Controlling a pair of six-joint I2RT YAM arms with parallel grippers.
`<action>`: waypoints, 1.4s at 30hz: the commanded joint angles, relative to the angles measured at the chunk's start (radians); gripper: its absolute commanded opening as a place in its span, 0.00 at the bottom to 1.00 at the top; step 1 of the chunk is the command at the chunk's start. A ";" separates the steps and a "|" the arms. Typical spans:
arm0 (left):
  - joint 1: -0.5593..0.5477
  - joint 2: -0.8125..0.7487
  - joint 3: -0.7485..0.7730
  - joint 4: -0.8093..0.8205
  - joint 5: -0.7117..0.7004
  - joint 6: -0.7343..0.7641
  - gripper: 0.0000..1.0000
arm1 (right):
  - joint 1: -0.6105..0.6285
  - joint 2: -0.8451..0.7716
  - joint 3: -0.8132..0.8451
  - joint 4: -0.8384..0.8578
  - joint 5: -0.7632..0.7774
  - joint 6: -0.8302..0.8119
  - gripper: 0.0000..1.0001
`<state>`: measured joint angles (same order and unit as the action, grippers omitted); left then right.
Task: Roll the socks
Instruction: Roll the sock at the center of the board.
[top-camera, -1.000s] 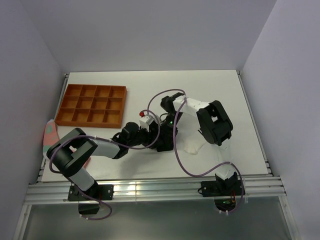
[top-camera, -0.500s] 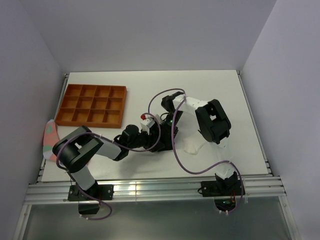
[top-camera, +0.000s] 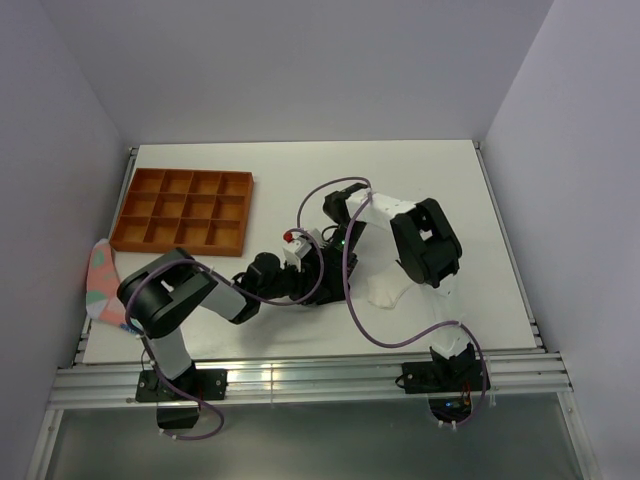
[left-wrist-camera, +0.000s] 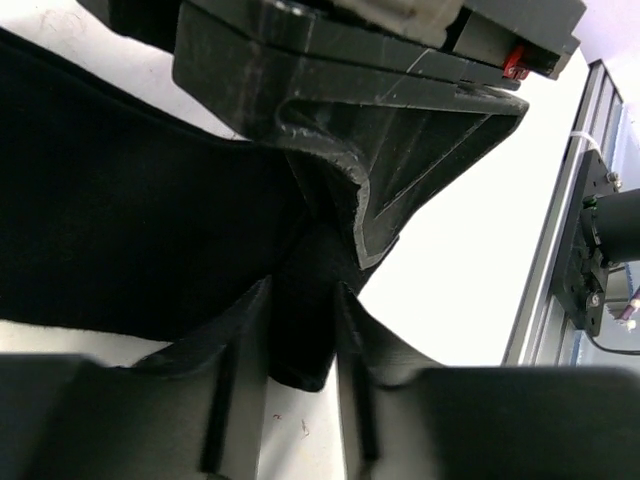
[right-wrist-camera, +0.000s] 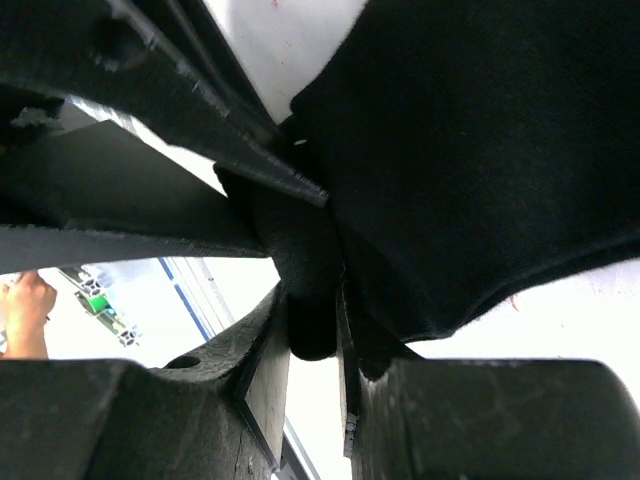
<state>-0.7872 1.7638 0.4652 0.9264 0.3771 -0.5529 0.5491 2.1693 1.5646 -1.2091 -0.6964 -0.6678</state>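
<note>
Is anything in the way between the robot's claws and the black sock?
No, nothing visible. The left gripper and the right gripper each pinch a fold of the black sock between their fingers, close beside each other.

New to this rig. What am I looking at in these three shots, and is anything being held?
Two robot arms, each with a two-finger gripper, work on a white table. The overhead picture looks down from behind them; the other two come from cameras on each wrist. On the table lie an orange compartment tray, a pink fabric piece at the left edge, and a white fabric sock. In the wrist views the left gripper and right gripper both pinch a fold of the black fabric sock.
</note>
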 joint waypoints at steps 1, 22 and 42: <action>-0.018 0.026 0.004 0.041 0.020 -0.033 0.32 | -0.008 0.003 0.009 0.023 -0.012 0.030 0.14; -0.023 0.120 -0.014 -0.018 -0.027 -0.185 0.00 | -0.046 -0.327 -0.205 0.325 0.095 0.155 0.52; -0.024 0.046 0.029 -0.435 -0.152 -0.289 0.00 | -0.077 -0.650 -0.575 0.649 0.206 0.025 0.54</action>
<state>-0.8032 1.7752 0.5270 0.7803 0.2924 -0.8577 0.4774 1.5959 1.0088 -0.6529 -0.4957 -0.5995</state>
